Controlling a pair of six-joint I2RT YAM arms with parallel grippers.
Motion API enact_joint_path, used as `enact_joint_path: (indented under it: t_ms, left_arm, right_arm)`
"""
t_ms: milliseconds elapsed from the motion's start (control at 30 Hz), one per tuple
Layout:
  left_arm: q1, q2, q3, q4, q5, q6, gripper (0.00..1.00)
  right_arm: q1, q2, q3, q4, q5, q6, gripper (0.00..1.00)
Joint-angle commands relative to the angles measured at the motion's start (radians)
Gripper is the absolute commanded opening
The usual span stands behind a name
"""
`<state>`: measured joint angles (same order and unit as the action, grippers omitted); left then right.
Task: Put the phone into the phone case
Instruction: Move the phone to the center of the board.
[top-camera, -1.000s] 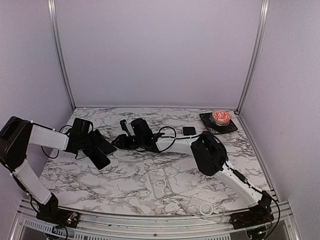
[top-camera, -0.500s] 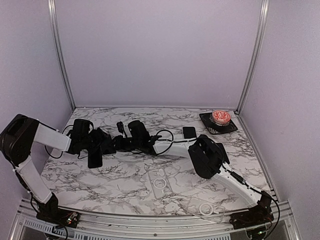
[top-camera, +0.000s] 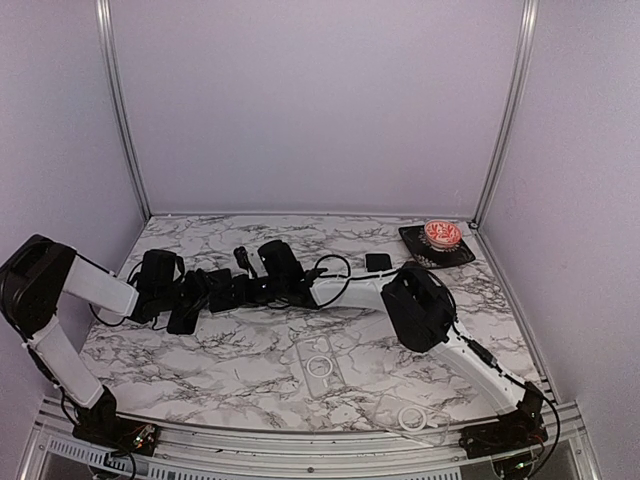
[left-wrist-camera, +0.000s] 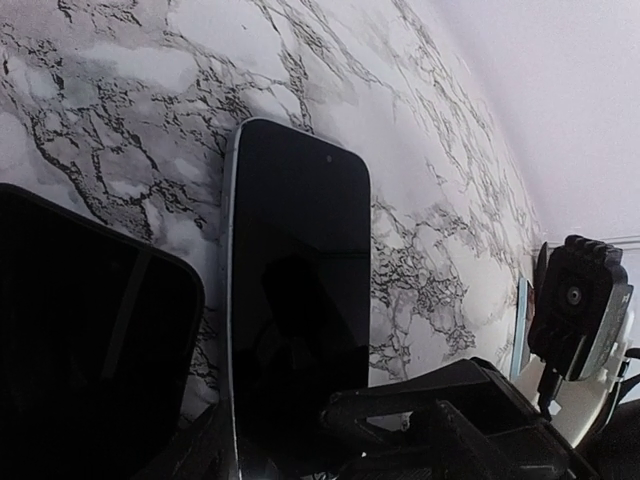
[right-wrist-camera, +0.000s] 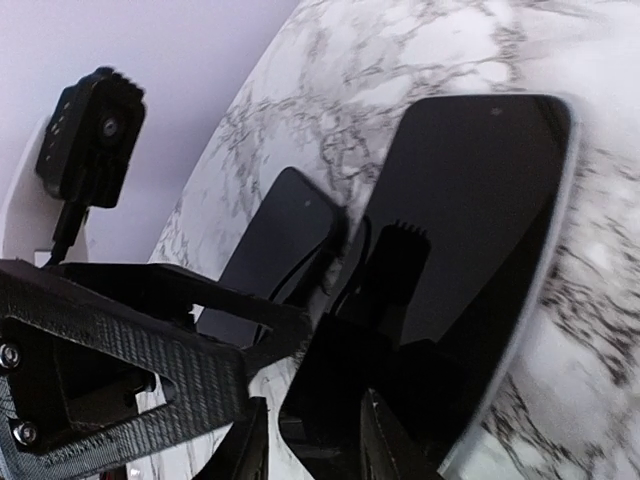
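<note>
A black tray (top-camera: 432, 259) is set in the far right corner of the marble table (top-camera: 240, 350), and a round red-and-white object (top-camera: 442, 234) is carried on it. A small black square (top-camera: 378, 262) is placed just left of the tray. Two clear flat pieces, each marked with a ring, are seen towards the near edge, one (top-camera: 320, 364) at the middle and one (top-camera: 411, 415) to its right. All of these are well apart from the crowded left half of the table, where the left gripper (top-camera: 190, 292) and the right gripper (top-camera: 232, 289) are seen tip to tip. The phone (left-wrist-camera: 300, 300) is laid flat on the marble, screen up. It is a glossy black slab with a thin silver edge and rounded corners. The end towards the right arm is covered by that gripper's black frame, and one finger (right-wrist-camera: 392, 262) is laid across the glass. Whether the jaws are closed on it cannot be told. A second black phone, screen up, is seen just beside the phone on its left. One end is lost within the left gripper's frame, so those jaws cannot be judged either.
</note>
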<state>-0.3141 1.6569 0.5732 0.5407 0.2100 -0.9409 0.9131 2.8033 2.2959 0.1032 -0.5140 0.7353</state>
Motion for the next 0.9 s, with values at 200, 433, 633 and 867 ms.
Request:
enact_joint_path:
  t_ms: [200,433,633,867]
  left_arm:
    - [-0.004,0.086,0.359,-0.474,-0.195,0.410,0.73]
    - [0.003,0.342,0.686,-0.667,-0.323,0.493,0.82]
    - [0.014,0.490,0.847,-0.805,-0.290,0.523,0.78]
    - [-0.009,0.414,0.702,-0.748,-0.247,0.483,0.55]
  right_arm:
    - [-0.019,-0.328,-0.282,-0.203,0.273,-0.269,0.36]
    - [-0.020,-0.388,-0.357,-0.237,0.291,-0.326,0.41]
    - [-0.020,-0.458,-0.436,-0.246,0.311,-0.353,0.43]
    - [-0.019,-0.538,-0.537,-0.252,0.342,-0.376,0.46]
